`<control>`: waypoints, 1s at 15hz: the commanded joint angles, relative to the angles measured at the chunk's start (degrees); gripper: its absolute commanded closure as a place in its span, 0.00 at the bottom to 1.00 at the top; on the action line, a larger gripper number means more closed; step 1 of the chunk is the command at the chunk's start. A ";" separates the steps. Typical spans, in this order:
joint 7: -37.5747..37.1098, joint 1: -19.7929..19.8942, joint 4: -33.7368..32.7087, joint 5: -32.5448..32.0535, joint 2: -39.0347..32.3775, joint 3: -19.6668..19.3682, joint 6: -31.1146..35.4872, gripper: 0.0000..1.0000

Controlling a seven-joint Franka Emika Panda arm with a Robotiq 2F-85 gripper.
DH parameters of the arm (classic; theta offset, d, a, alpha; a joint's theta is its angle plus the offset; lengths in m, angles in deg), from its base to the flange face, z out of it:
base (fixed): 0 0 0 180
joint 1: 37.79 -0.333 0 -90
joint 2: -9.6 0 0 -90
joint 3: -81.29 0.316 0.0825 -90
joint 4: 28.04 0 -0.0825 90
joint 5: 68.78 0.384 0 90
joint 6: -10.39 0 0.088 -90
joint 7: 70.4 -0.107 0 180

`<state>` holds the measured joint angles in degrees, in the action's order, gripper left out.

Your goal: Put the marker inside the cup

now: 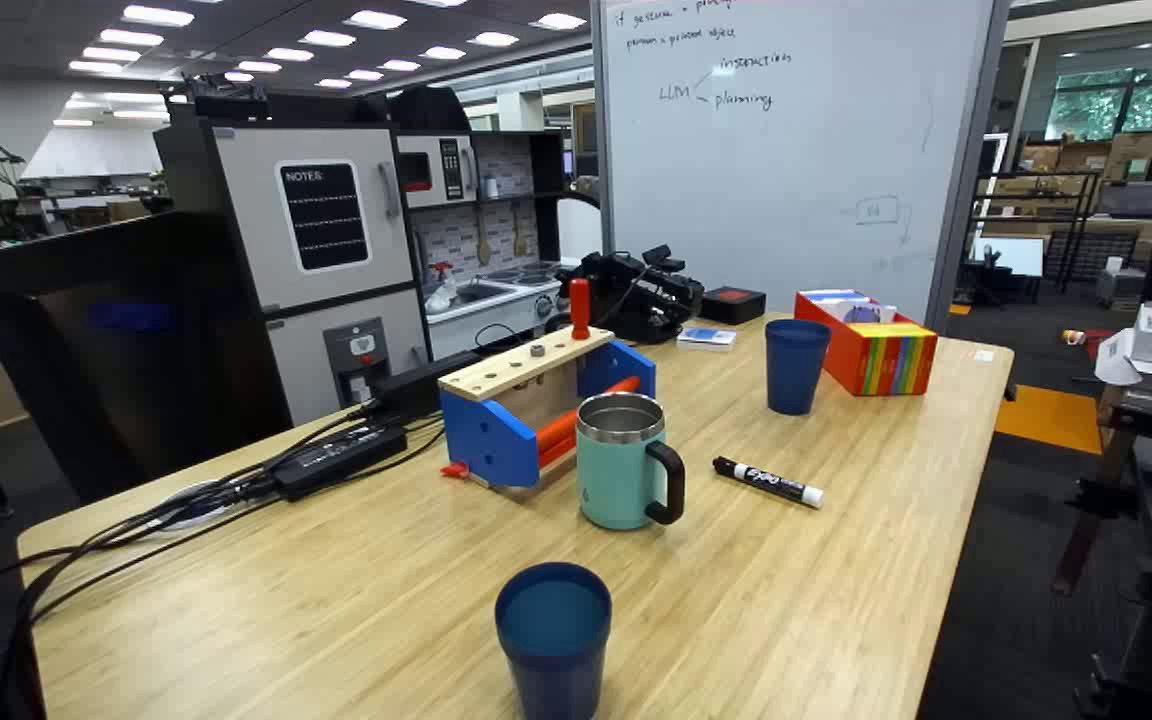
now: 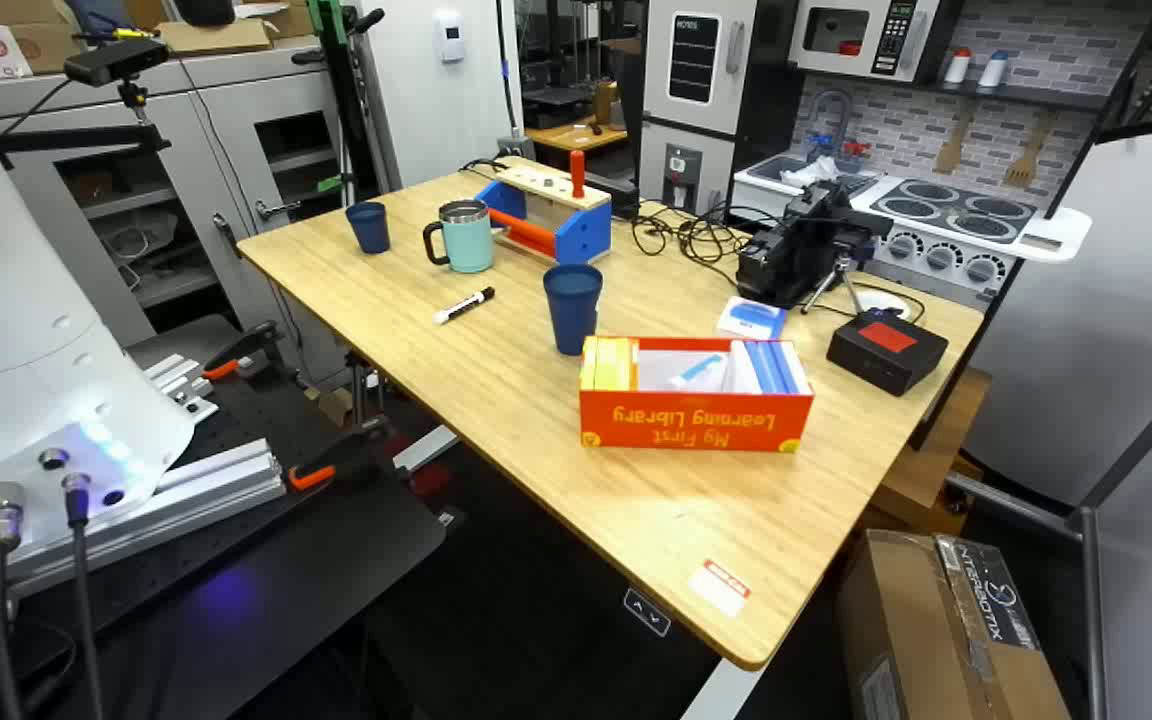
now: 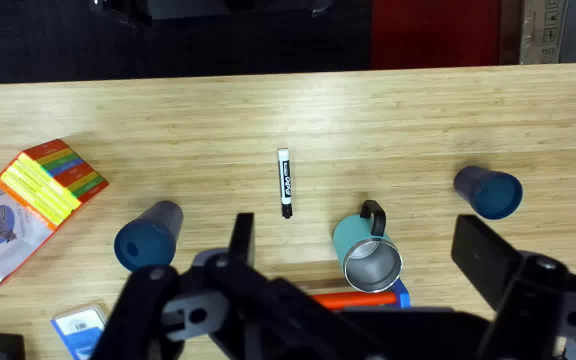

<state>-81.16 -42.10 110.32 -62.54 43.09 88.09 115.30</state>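
The marker (image 3: 285,184), white and black with a black cap, lies flat on the table. It shows in both exterior views too (image 1: 768,482) (image 2: 464,306). Two plain dark-blue handle-less tumblers stand upright; I cannot tell which is the task's cup. One tumbler (image 3: 150,237) stands by the book box, also in both exterior views (image 1: 797,368) (image 2: 573,310). Another tumbler (image 3: 489,192) stands at the table's far end from the box (image 1: 554,640) (image 2: 369,228). My gripper (image 3: 360,244) is open and empty, high above the table, out of sight in both exterior views.
A teal mug (image 3: 368,250) with a black handle stands between the marker and the toy workbench (image 1: 541,400). A red book box (image 2: 696,418), a small blue-white box (image 2: 751,318), black equipment (image 2: 801,245) and cables (image 1: 236,490) are on the table.
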 commanded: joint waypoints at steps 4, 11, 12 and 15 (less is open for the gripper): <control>0.07 0.15 -0.14 0.05 0.02 0.10 -0.13 0.00; 15.22 -0.16 1.24 0.99 -9.88 -6.09 11.18 0.00; 17.75 -0.32 1.92 1.36 -11.90 -6.98 14.69 0.00; 25.82 -1.59 1.75 6.92 -20.27 -9.20 23.64 0.00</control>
<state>-61.75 -42.14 113.12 -60.57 28.35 80.45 133.73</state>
